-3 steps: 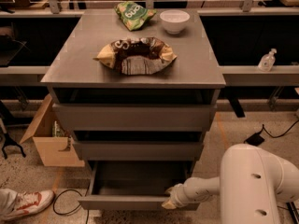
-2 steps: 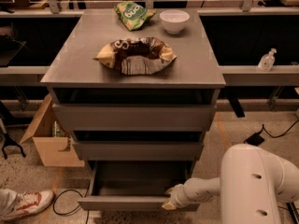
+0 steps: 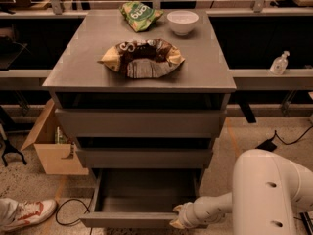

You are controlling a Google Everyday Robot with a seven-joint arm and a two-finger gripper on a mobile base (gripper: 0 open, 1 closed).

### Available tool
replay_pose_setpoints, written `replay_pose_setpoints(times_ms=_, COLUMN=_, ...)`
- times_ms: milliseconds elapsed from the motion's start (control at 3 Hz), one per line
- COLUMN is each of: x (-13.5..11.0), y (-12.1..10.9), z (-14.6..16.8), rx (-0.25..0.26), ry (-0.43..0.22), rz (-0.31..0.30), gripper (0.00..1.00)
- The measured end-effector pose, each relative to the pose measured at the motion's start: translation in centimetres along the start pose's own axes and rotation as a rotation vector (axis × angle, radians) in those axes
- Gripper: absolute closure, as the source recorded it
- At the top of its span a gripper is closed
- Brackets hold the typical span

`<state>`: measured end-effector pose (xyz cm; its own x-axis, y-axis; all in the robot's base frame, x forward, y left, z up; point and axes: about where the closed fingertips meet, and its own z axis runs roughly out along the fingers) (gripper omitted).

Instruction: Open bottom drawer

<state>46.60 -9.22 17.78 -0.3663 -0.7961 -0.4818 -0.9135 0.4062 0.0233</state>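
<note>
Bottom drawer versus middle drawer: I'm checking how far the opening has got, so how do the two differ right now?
The bottom drawer is pulled out, its box floor in view; the middle drawer sits in, showing only its front. The gripper is at the right end of the bottom drawer's front; nothing is at the middle drawer's. Both are grey, with flat handleless fronts.

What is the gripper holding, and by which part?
The gripper sits at the right end of the front panel of the bottom drawer, which is pulled out. Whether it truly grips the panel cannot be told.
</note>
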Motion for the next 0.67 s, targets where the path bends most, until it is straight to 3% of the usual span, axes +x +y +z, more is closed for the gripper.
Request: replay_pose_setpoints(times_ms=667, x=-0.01, y=0.26, z=0.19, rx=-0.005, ry=0.000, rz=0.000, gripper=0.35)
